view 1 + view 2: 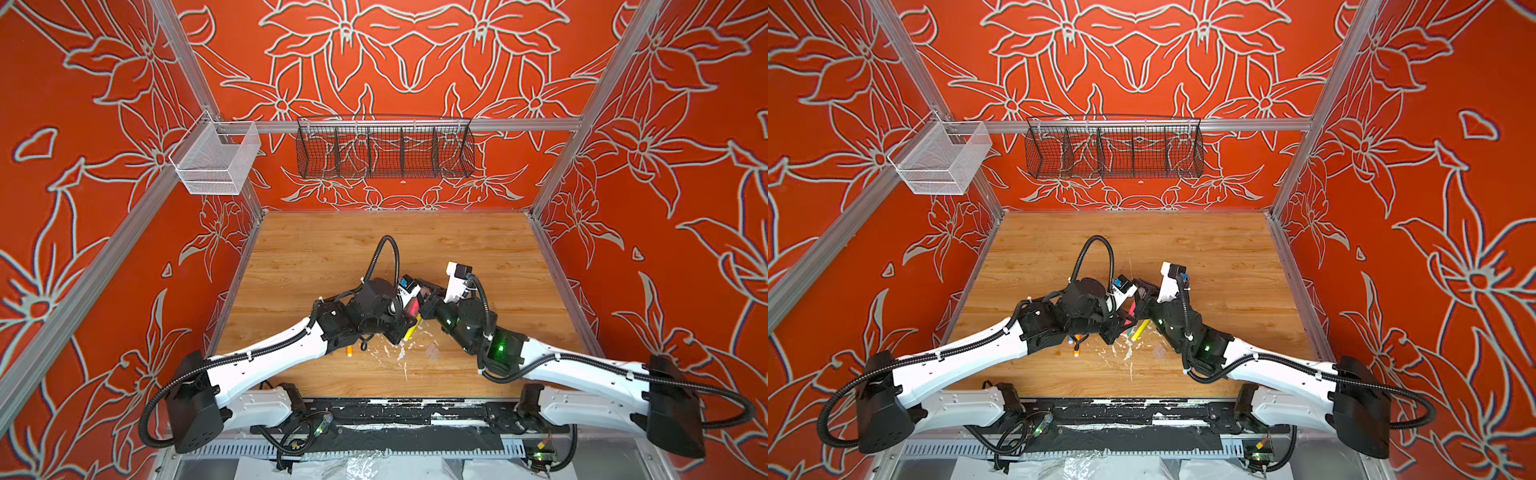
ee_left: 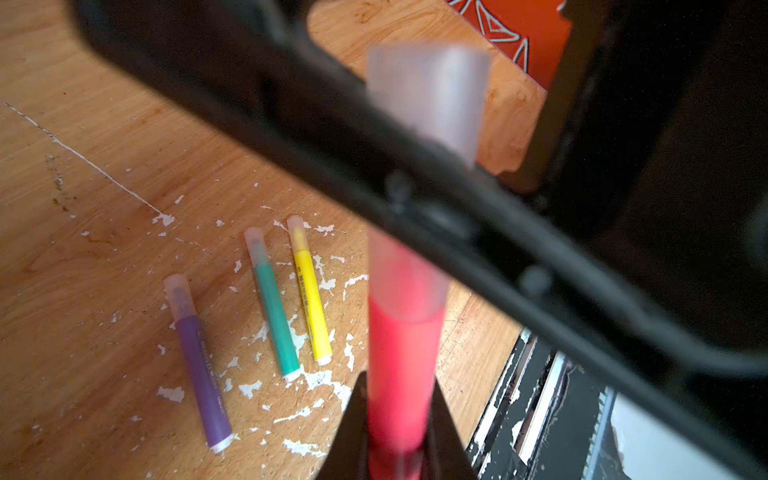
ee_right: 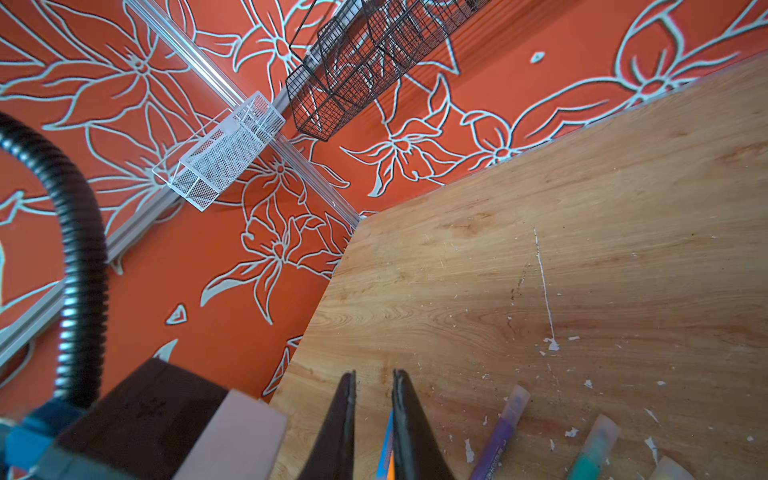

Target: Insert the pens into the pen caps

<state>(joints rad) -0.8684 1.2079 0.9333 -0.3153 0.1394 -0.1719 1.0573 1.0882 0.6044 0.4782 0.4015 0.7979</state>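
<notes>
Lab robot cell: aluminium frame [image 1: 519, 124], floral walls [image 1: 415, 62].

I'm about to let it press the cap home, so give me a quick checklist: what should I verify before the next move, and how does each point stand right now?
1. Left hand clamped on the pink pen: ok.
2. Clear cap started over the pink pen's end: ok, though blurred.
3. Cap fully seated: cannot tell.
4. Right hand shut on that cap: cannot tell; it is shut, but its body hides the contact in the left wrist view.
5. Purple pen, green pen and yellow pen lying capped on the table: ok.
6. Orange pen capped: cannot tell, half hidden under the left arm.
</notes>
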